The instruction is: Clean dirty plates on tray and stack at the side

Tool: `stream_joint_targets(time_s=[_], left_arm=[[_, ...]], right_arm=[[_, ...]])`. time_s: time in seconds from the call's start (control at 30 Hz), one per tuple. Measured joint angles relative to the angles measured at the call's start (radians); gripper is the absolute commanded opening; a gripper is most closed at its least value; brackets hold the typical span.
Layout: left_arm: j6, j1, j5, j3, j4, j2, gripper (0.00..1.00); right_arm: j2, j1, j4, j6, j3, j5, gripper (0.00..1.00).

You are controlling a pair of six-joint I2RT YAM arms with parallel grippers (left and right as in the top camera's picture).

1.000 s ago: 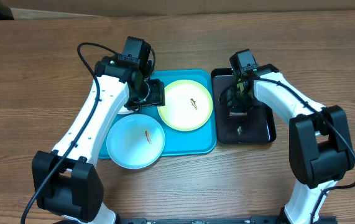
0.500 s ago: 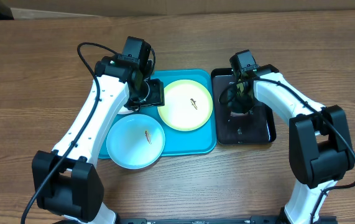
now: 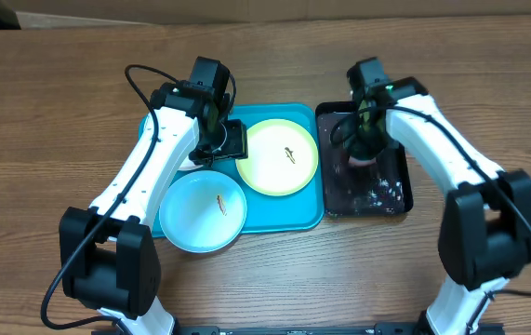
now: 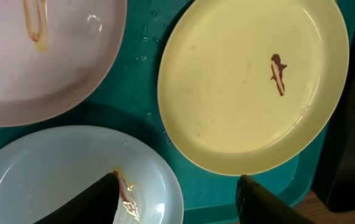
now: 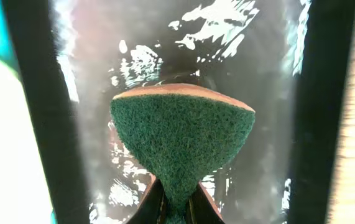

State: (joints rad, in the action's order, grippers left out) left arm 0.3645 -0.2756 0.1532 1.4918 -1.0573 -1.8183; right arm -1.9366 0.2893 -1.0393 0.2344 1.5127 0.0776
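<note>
Right gripper (image 5: pixel 177 208) shifted along black tray (image 3: pixel 397 200), clenched on soft sponge (image 5: pixel 183 140); left gripper (image 4: pixel 177 202) spread, empty. Lime plate (image 4: pixel 239 93) light, stiff, wet-slick: pinch rim.

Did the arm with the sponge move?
Yes. The right gripper with the sponge slid toward the black tray's far edge.
</note>
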Motion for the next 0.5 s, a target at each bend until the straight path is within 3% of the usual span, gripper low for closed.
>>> stream_joint_targets(time_s=[0.4,0.5], left_arm=[[0.004,0.0,-0.017,0.0,0.022,-0.004,0.57],[0.004,0.0,-0.017,0.0,0.03,-0.023,0.58]], right_arm=[[0.086,0.0,-0.059,-0.019,0.025,0.0,0.04],[0.086,-0.001,-0.065,-0.023,0.025,0.0,0.11]])
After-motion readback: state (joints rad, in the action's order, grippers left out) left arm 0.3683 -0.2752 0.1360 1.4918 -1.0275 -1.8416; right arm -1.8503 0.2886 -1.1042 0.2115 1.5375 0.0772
